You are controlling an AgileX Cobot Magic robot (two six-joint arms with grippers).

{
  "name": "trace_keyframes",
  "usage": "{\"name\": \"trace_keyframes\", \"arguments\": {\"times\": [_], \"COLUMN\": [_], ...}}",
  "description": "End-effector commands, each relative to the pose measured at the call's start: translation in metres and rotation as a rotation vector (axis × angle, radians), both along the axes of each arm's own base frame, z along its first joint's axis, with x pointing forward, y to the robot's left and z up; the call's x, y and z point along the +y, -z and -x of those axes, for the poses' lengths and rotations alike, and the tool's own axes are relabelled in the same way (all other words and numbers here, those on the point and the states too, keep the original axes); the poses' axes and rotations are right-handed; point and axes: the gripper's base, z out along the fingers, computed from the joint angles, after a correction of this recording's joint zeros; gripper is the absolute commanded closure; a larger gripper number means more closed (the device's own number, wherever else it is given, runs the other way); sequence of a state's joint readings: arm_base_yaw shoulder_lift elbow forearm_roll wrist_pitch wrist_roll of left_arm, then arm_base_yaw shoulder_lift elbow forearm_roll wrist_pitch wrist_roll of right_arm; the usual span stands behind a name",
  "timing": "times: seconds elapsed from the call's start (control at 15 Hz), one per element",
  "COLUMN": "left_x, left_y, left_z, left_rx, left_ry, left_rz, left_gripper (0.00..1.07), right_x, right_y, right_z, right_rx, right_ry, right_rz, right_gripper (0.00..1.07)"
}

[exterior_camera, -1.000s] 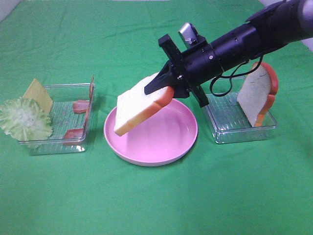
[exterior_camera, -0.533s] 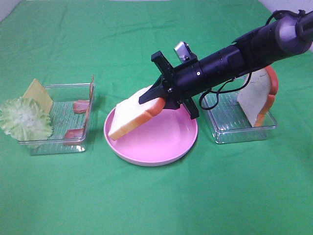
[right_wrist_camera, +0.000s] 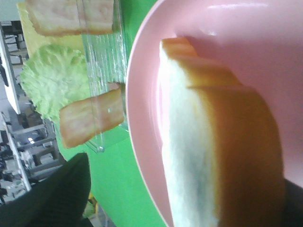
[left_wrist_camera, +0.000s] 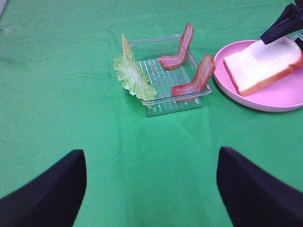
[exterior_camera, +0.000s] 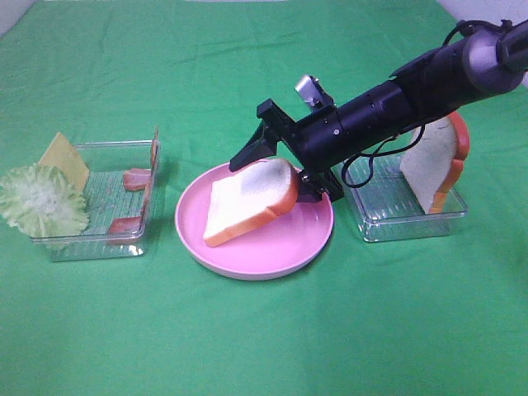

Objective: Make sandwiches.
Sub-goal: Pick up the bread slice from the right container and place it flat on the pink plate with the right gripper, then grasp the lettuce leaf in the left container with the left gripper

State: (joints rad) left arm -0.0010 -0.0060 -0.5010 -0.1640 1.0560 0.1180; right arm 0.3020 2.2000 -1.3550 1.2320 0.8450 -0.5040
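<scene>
A white bread slice [exterior_camera: 247,202] with an orange-red crust lies tilted on the round pink plate [exterior_camera: 272,252], crust end raised toward my right gripper [exterior_camera: 280,175]. The jaws are open and stand apart on either side of the slice's crust end, one finger [left_wrist_camera: 279,26] above it. The right wrist view shows the slice [right_wrist_camera: 213,142] close up on the plate [right_wrist_camera: 151,94]. My left gripper [left_wrist_camera: 151,189] hovers open over bare cloth, nothing between its fingers. A second bread slice [exterior_camera: 433,161] leans upright in the right clear tray [exterior_camera: 396,214].
The left clear tray [exterior_camera: 99,239] holds pale green lettuce [exterior_camera: 41,202], a yellow cheese square [exterior_camera: 66,161] and bacon strips [exterior_camera: 136,177], one strip [exterior_camera: 153,153] standing at its right wall. Green cloth covers the table.
My right gripper came down to the plate with the bread slice and opened its jaws. The slice now rests on the plate. The left gripper has not moved.
</scene>
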Motion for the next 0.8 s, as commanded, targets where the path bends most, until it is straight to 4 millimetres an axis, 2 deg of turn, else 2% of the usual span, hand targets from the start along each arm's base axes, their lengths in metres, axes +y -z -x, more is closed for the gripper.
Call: {"name": "trace_keyframes", "arguments": {"times": [0.07, 0.27, 0.47, 0.6, 0.67, 0.73, 0.8], "left_x": [0.000, 0.000, 0.000, 0.000, 0.000, 0.000, 0.000], "left_y": [0.000, 0.000, 0.000, 0.000, 0.000, 0.000, 0.000], "left_z": [0.002, 0.002, 0.002, 0.002, 0.002, 0.002, 0.002], "left_rx": [-0.028, -0.028, -0.028, -0.028, -0.028, -0.028, -0.028], "left_ry": [0.001, 0.001, 0.001, 0.001, 0.000, 0.000, 0.000], "left_rz": [0.006, 0.006, 0.006, 0.006, 0.007, 0.007, 0.007], "left_gripper": [0.34, 0.34, 0.34, 0.34, 0.34, 0.34, 0.34], "right_x": [0.001, 0.011, 0.007, 0.000, -0.006, -0.007, -0.011], "right_y": [-0.013, -0.028, -0.042, -0.064, -0.090, -0.097, -0.114], "right_z": [-0.001, -0.004, -0.009, -0.012, -0.010, -0.009, -0.004], "right_rx": [-0.071, -0.153, -0.164, -0.196, -0.259, -0.275, -0.309], "right_ry": [-0.108, -0.228, -0.265, -0.280, -0.280, -0.279, -0.283], "right_rz": [0.072, 0.261, 0.474, 0.554, 0.600, 0.604, 0.621], "right_gripper": [0.33, 0.33, 0.33, 0.33, 0.33, 0.33, 0.33]}}
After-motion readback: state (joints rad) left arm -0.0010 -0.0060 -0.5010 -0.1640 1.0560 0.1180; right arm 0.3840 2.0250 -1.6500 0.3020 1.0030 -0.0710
